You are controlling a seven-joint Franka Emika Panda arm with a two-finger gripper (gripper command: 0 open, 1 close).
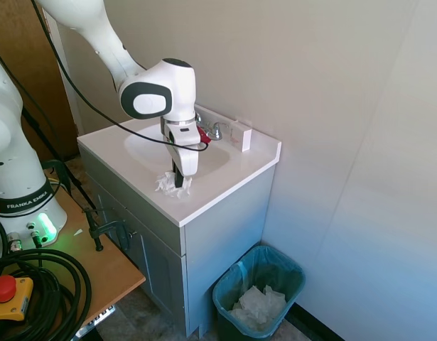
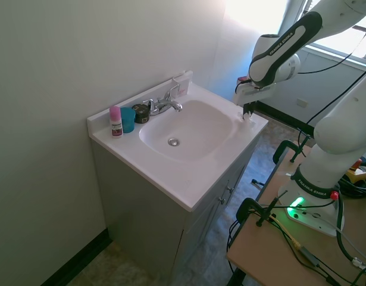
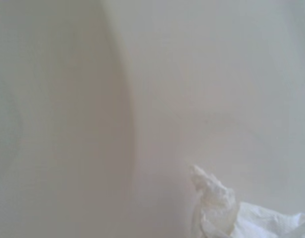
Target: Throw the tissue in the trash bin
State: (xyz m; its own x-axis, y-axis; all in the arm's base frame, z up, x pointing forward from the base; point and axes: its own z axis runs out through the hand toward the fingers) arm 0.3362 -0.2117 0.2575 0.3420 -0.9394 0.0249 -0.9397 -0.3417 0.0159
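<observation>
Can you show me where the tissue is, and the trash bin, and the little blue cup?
tissue (image 1: pixel 166 185): first exterior view, on the crumpled white wad on the counter's front edge.
trash bin (image 1: pixel 227 300): first exterior view, on its teal front wall.
blue cup (image 2: pixel 128 120): second exterior view, on its side, beside the faucet.

The tissue (image 1: pixel 173 185) at the counter's (image 1: pixel 225 186) front edge is partly covered by the gripper (image 1: pixel 179 179); whether the fingers are closed on it cannot be made out. In the second exterior view the tissue (image 2: pixel 247 116) is seen only as a tiny white speck at the counter's (image 2: pixel 171 179) edge. In the wrist view the tissue (image 3: pixel 226 213) is cut off by the bottom edge, and the surface is blurred. The bin's (image 1: pixel 232 280) lower part is cut off by the picture's bottom edge.
</observation>
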